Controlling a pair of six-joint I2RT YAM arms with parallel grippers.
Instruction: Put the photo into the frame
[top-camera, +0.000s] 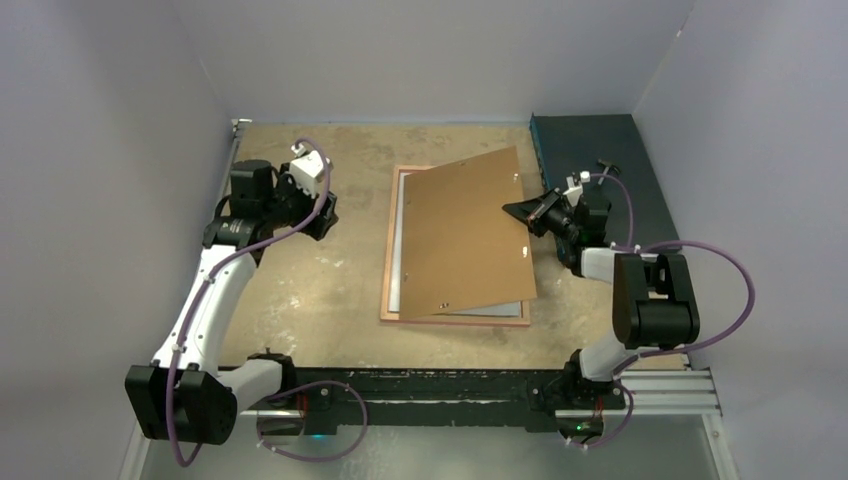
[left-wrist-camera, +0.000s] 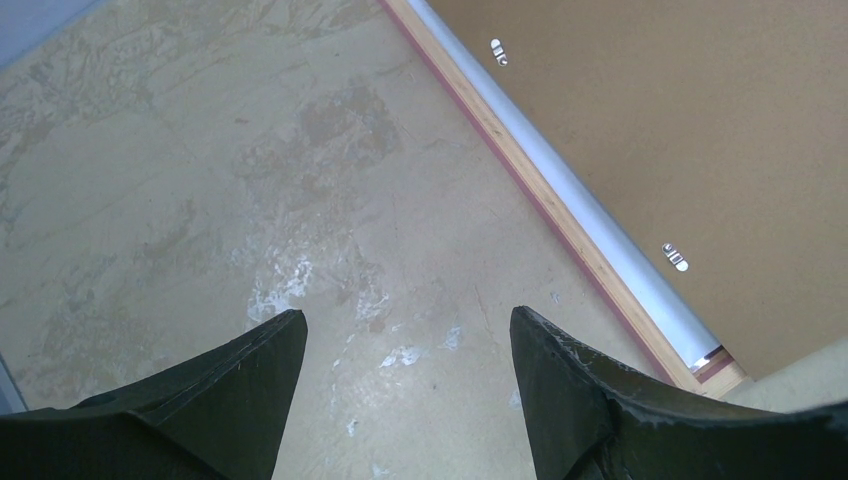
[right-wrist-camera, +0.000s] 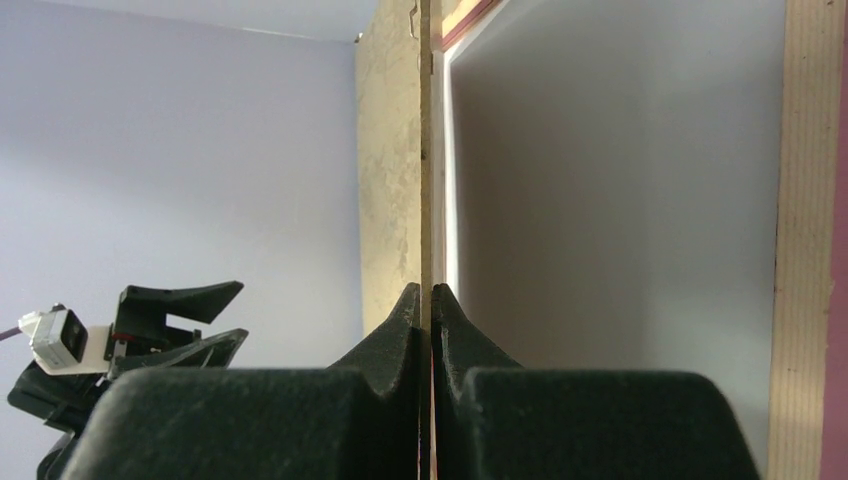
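The right pincer (right-wrist-camera: 431, 300) is pressed together on the thin edge of a brown backing board (top-camera: 465, 235), at the board's right side in the top view. The board looks tipped up on that side and sits crooked over the frame (top-camera: 455, 320). The frame lies flat in the middle of the table (top-camera: 300, 300), just left of this pincer and below it. Its thin rails look like light wood on top, with pink along the outer side. Inside the frame lies the photo (right-wrist-camera: 600, 200), and it shows only a plain white face. The left pincer (left-wrist-camera: 408, 318) is spread wide with nothing in it. It hangs over bare table at the left of the frame, apart from it. The board hides most of the photo, so only white strips show at the left and bottom in the top view. Its printed side cannot be seen.
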